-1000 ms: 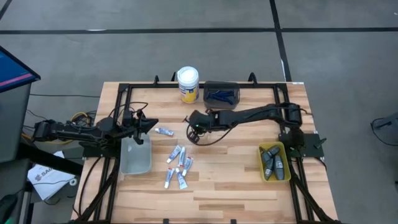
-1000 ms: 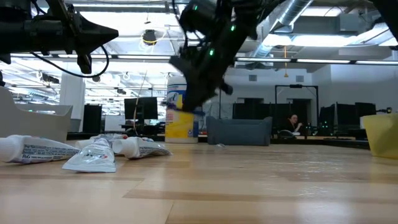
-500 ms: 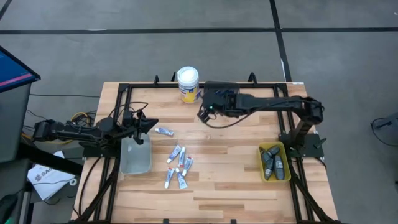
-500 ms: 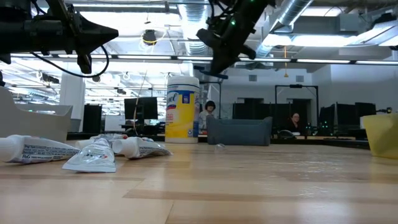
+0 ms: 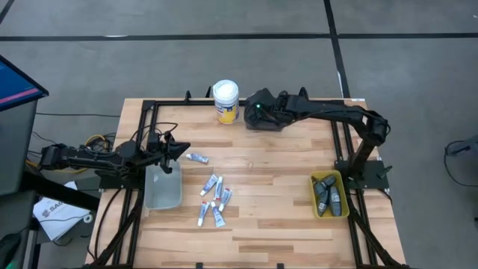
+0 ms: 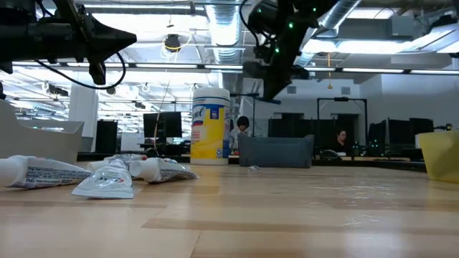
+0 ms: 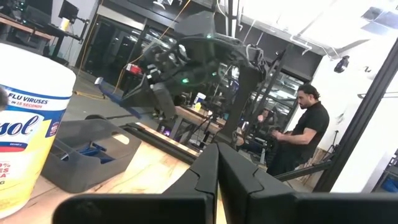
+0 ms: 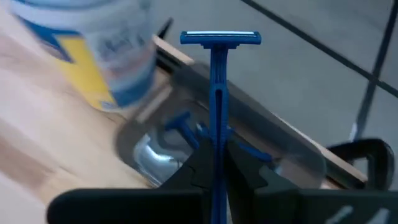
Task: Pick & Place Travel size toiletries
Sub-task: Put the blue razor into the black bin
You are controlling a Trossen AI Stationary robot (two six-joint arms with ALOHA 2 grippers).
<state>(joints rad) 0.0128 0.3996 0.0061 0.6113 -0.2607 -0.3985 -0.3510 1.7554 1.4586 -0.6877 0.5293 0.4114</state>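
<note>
My right gripper (image 5: 256, 113) hovers above the dark tray (image 5: 275, 119) at the table's far edge, shut on a thin blue razor (image 8: 215, 93). More blue razors (image 8: 185, 126) lie inside that tray (image 8: 149, 155). Several white-and-blue tubes (image 5: 213, 199) lie flat on the table's middle, one more (image 5: 196, 158) nearer my left gripper. Dark grey pods (image 5: 327, 196) rest in the yellow tray (image 5: 314, 202). My left gripper (image 5: 184, 148) is shut and empty, raised over the table's left side by the clear tray (image 5: 163, 188). My right gripper pinches the razor's handle (image 8: 215, 138) between its two fingers (image 8: 239, 168). The razor runs along the fingers and juts out past their ends, with its head (image 8: 221, 38) farthest from the gripper. It is lifted clear above the dark tray.
A white-lidded yellow jar (image 5: 225, 100) stands just left of the dark tray, close to my right gripper. A black frame (image 5: 149, 104) runs around the tabletop. Bare wood lies between the tubes and the yellow tray. A person (image 7: 305, 134) stands beyond the table.
My right gripper has risen from near the table's middle and travelled toward the far edge and a little right, ending above the dark tray beside the jar. The left arm has kept still.
</note>
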